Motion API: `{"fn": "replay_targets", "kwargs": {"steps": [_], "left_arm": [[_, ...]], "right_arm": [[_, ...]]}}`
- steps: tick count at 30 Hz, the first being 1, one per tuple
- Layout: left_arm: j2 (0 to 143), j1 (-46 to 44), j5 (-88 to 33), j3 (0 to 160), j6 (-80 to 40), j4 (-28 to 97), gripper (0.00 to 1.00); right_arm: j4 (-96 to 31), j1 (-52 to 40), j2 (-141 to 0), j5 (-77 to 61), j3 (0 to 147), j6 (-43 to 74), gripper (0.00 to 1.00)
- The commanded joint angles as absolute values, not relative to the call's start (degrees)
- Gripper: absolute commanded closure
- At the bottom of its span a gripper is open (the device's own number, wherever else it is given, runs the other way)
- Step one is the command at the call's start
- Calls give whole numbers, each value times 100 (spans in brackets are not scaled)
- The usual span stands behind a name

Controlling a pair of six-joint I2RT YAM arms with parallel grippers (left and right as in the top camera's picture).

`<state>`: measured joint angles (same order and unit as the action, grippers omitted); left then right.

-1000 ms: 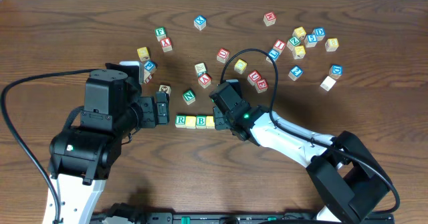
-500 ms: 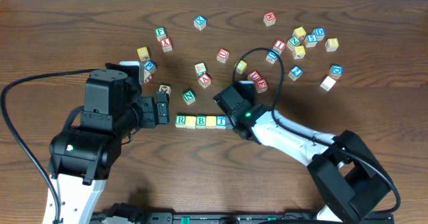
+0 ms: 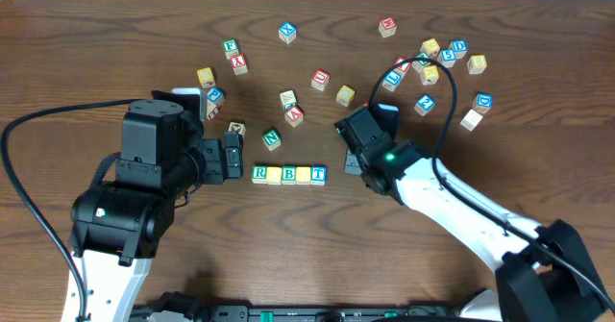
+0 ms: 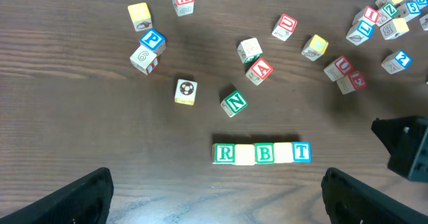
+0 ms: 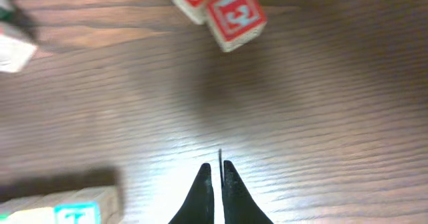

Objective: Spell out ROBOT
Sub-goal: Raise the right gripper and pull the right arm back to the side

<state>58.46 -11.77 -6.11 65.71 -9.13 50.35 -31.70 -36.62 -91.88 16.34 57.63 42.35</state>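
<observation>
Five letter cubes stand side by side in a row near the table's front. They are a green-bordered R [image 3: 259, 174], a yellow cube [image 3: 274, 175], a green-bordered B [image 3: 288, 175], a second yellow cube [image 3: 303, 175] and a blue-bordered T [image 3: 318, 175]. The left wrist view shows the same row from R [image 4: 224, 153] to T [image 4: 301, 151]. My left gripper [image 3: 231, 157] hovers just left of the row, its fingers [image 4: 73, 197] wide open and empty. My right gripper [image 3: 354, 139] is shut on nothing [image 5: 217, 167], up and to the right of the T [image 5: 70, 214], apart from it.
A green N cube [image 3: 272, 139] lies just behind the row. Loose cubes are scattered across the back of the table, with a cluster at the back right [image 3: 432, 58]. Two red-lettered cubes [image 5: 234, 13] sit just ahead of the right fingertips. The right arm's black cable [image 3: 423, 101] loops above the cubes.
My right gripper has pulled away from the row to the right and back, uncovering the T cube at the row's right end. The left arm has stayed still.
</observation>
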Motion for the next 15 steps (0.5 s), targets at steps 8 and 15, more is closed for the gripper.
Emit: {"fn": "replay_targets", "kwargs": {"steps": [8,15], "left_arm": [[5837,-1157,-646,6676,-860,5037,2],[5837,-1157,-646,6676,-860,5037,2]], "right_arm": [[-3409,-3983,-9096,1243,5782,4281,99],[-4012,-3900,-8403,1599,5784,4182,99]]}}
